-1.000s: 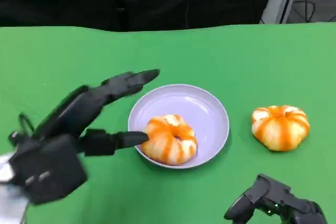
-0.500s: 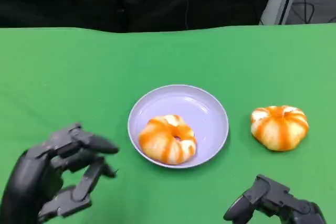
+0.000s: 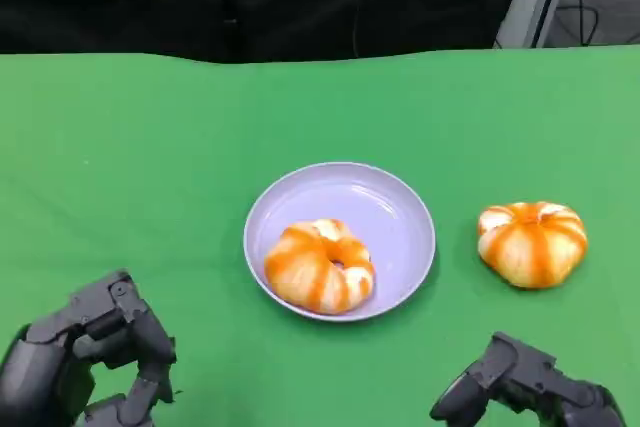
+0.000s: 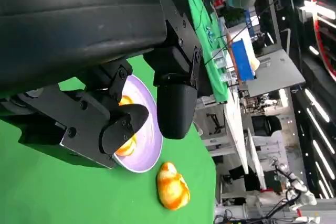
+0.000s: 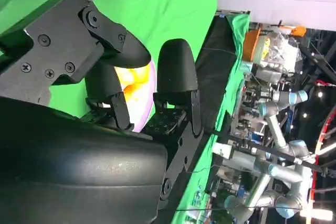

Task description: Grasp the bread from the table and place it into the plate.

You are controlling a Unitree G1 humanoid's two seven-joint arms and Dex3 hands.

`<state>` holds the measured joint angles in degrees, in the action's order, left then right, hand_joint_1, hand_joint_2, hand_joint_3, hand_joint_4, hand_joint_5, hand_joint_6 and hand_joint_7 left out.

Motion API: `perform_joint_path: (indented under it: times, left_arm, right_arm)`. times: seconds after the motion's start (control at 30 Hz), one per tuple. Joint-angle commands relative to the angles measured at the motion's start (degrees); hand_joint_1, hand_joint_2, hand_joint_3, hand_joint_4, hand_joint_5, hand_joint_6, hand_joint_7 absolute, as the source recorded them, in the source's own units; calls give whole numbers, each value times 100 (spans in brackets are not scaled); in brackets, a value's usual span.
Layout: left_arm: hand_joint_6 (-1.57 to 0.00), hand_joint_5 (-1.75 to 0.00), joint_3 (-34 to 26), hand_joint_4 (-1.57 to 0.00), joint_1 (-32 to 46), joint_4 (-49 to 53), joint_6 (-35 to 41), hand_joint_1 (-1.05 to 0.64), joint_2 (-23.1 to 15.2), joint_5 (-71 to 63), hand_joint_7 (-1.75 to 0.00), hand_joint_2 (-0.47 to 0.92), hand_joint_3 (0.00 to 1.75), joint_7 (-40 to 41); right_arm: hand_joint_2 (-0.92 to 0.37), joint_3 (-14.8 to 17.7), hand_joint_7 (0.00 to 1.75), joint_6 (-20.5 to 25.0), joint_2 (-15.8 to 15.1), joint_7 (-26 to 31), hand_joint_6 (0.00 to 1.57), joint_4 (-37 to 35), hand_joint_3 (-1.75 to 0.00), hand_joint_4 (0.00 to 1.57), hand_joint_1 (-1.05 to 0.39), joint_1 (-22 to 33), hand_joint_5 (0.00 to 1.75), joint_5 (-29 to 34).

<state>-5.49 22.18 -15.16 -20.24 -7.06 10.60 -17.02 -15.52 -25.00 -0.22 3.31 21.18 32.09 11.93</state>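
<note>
Second bread [image 3: 532, 243] lying on counter [image 3: 150, 127] at 12 o'clock from nearer right robot hand [image 3: 525, 387]; both robot hands curling empty.

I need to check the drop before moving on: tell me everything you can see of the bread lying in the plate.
The bread in the plate is a round, ring-shaped bun, pale with orange-brown stripes running out from a small dimple at its centre. Its surface looks soft and glossy. It lies flat in the near-left part of the lilac plate, its edge reaching the rim on that side. Neither hand touches it. The left wrist view shows part of it behind the fingers.
</note>
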Motion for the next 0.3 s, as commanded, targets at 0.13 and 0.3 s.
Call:
perform_joint_path:
  times: [0.13, 0.3]
  left_arm:
    - [-70, -175, -30, -83, -23, 87, -104, -2, -2, -128, -170, 58, 97, 99]
    - [-71, -175, -20, -84, -37, 94, -97, -3, 30, -207, -169, 60, 93, 159]
  right_arm:
    - [-39, 62, 133, -78, -49, -27, 76, 2, -121, 68, -11, -8, 159, -97]
    - [-38, 84, 133, -86, -44, -25, 76, -20, -125, 69, -10, -18, 159, -105]
